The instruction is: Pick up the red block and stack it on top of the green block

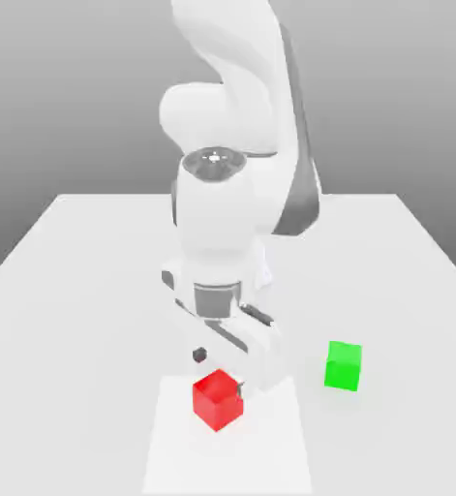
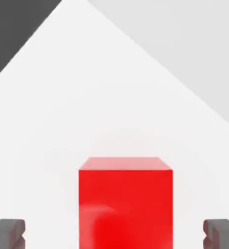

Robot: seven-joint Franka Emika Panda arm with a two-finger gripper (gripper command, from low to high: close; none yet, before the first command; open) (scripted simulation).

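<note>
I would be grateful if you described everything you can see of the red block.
The red block is a small cube, plain bright red with matte-looking faces and no visible markings. It sits on the white patch of the table, turned at an angle to that patch's edges. In the hand view it lies between the open fingers of the gripper, with a gap on either side, so neither finger touches it.

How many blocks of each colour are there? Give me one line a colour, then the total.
Red: 1, the red block
Green: 1, the green block
Total: 2 blocks
</note>
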